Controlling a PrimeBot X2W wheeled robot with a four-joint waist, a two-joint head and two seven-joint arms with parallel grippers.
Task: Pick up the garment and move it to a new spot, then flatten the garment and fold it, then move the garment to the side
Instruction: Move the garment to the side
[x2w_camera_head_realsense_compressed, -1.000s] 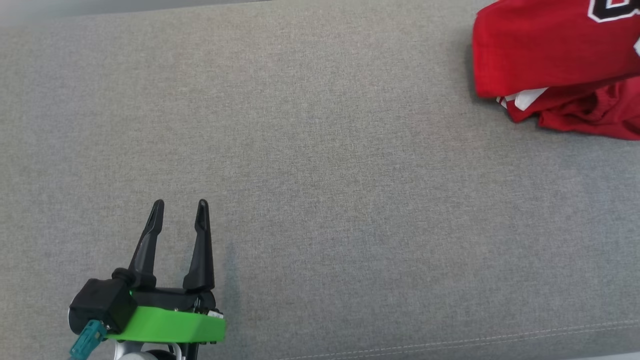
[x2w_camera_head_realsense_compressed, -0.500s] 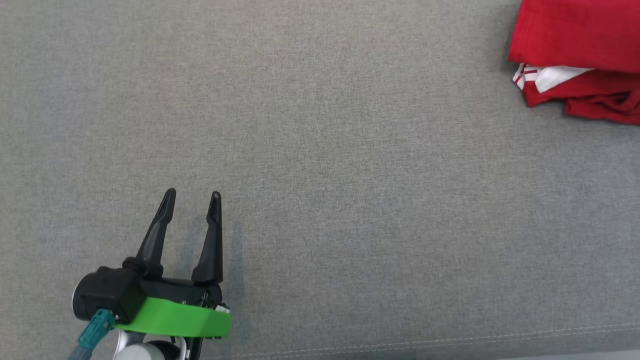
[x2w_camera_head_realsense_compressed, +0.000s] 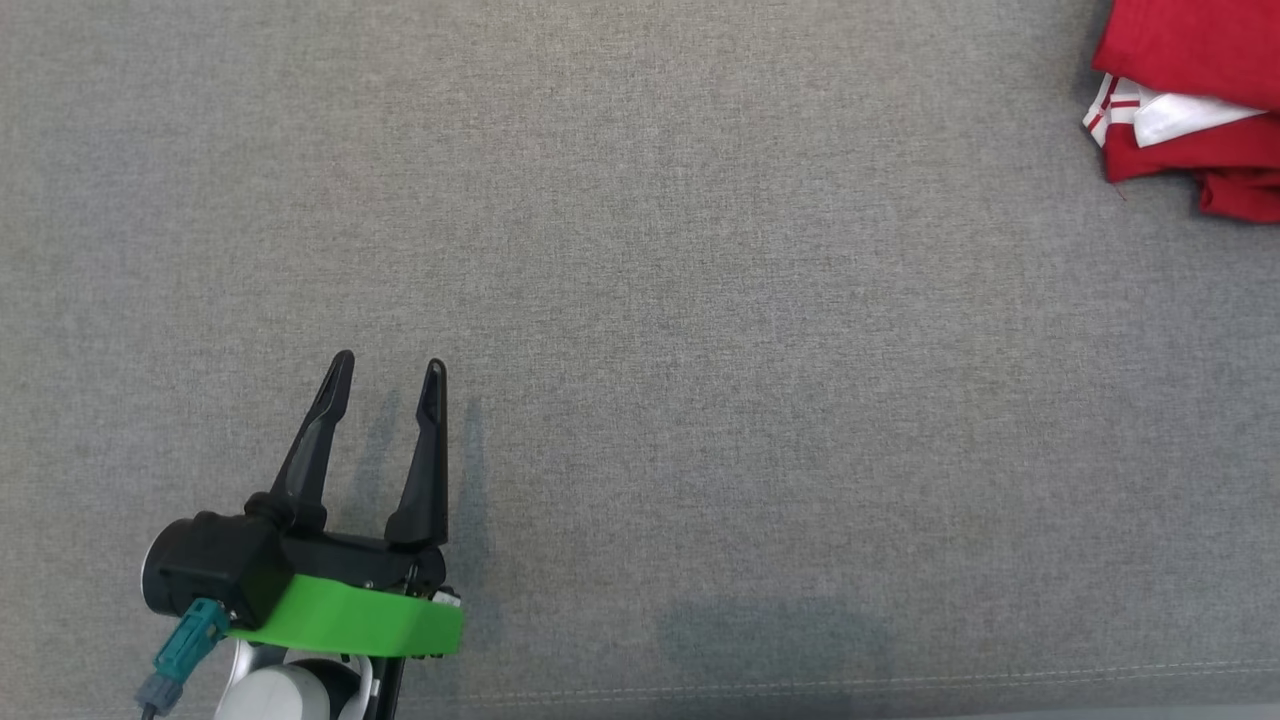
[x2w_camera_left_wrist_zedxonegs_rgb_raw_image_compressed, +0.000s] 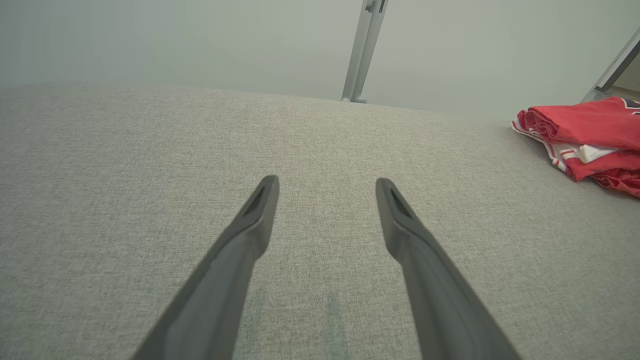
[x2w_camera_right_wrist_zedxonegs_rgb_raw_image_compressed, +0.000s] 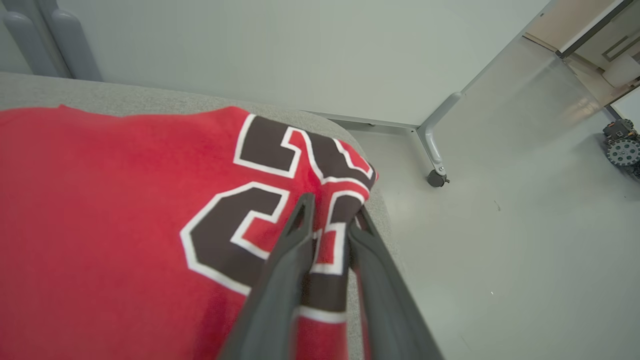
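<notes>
**Head view first: the garment sits far to the idle arm's right**

Head view: the left gripper (x2w_camera_head_realsense_compressed: 389, 360) hovers over the grey cushion (x2w_camera_head_realsense_compressed: 700, 300), jaws wide and empty. The red garment (x2w_camera_head_realsense_compressed: 1200, 40) lies well apart, at the upper right corner.

Left wrist view: the folded stack is again off to the right.

Right wrist view: the right gripper (x2w_camera_right_wrist_zedxonegs_rgb_raw_image_compressed: 334, 205) is at the garment's edge, fingers narrowly parted with cloth between them. I cannot tell whether they pinch it. The right arm is clearly nearer.

One red garment (x2w_camera_head_realsense_compressed: 1210, 160), one grey fabric surface (x2w_camera_head_realsense_compressed: 700, 300), two claws: left claw (x2w_camera_head_realsense_compressed: 389, 362), right claw (x2w_camera_right_wrist_zedxonegs_rgb_raw_image_compressed: 334, 205).
</notes>
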